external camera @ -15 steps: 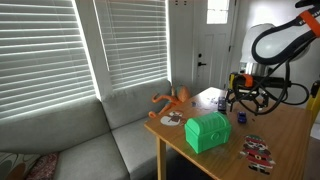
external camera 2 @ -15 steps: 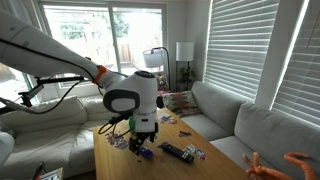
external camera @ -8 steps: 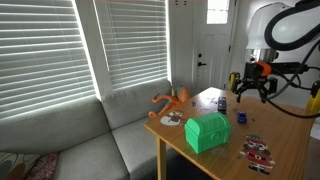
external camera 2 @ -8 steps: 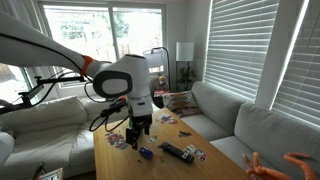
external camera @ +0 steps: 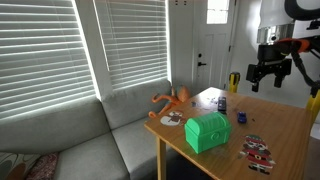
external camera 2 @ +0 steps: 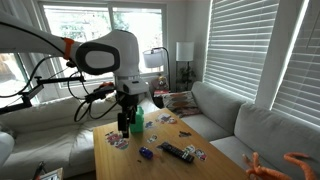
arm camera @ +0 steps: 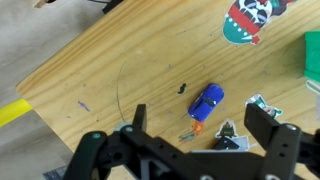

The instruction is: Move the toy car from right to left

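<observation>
The gripper hung wide open and empty above the wooden table, with the blue toy car lying below, between its spread fingers, untouched.

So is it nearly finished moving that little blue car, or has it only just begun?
Done, it seems: the toy car lies free on the table, nothing gripping it. In hand: nothing; the end effector hangs open and empty high above. Left: these pictures do not show whether the car sits at its start or its goal; if the goal, only retreating remains.
</observation>
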Motion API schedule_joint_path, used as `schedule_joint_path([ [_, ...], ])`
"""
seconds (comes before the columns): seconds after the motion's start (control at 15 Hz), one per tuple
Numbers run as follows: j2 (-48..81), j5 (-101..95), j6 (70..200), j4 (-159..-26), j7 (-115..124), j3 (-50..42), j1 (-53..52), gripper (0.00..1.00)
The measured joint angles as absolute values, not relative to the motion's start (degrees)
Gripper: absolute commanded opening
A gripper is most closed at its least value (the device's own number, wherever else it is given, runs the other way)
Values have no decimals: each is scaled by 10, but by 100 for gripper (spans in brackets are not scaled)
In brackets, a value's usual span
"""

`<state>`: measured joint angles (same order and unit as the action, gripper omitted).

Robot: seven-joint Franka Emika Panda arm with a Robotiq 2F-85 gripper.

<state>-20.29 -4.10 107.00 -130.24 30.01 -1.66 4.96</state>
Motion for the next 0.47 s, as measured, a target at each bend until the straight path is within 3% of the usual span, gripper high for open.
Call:
schedule_joint_path([
  [0.47,-216,-41,1060,-1297,257,-16,52,100],
])
